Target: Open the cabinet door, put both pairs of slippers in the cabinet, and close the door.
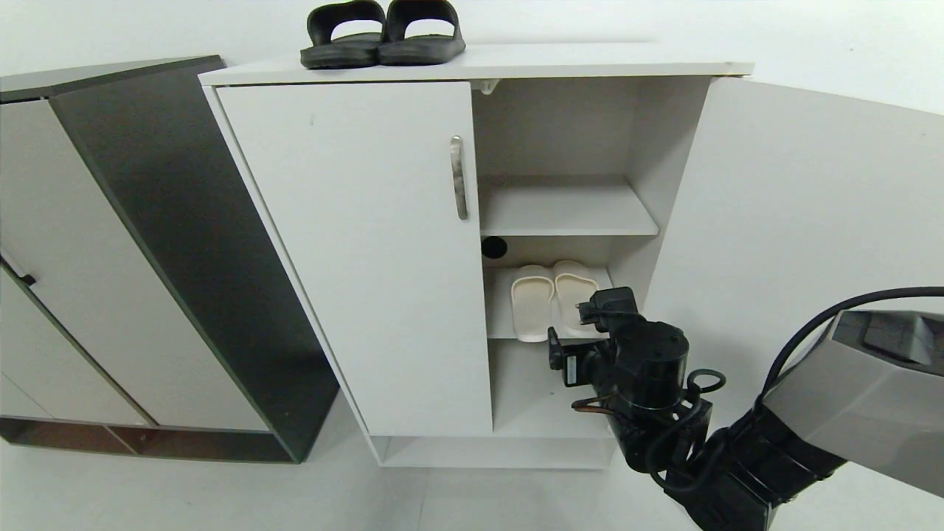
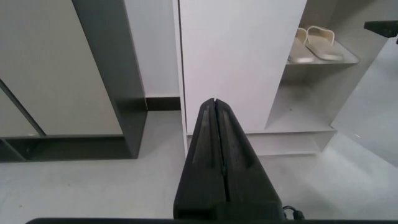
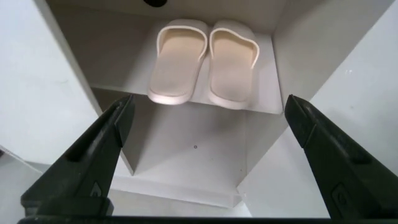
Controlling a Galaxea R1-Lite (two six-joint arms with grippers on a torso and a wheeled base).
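light: bright, even | shadows: soft, inside cabinet (image 1: 354, 258) | edges: head-view lines bowed

A dark-sided grey cabinet (image 1: 184, 258) stands on a pale floor (image 1: 184, 494) against a white wall (image 1: 811, 37).

Surfaces, seen from the room: cabinet (image 1: 354, 258), smooth matt white laminated board; handle (image 1: 459, 178), brushed metal with a dull sheen; black slippers (image 1: 383, 33), matt rubbery foam; cream slippers (image 1: 535, 299), smooth moulded foam (a soft satin look); cupboard (image 1: 184, 243), dark matt side panel; floor (image 1: 221, 494), smooth, pale, faintly glossy; left gripper (image 2: 214, 106), matt black plastic; right gripper (image 3: 208, 99), likewise.
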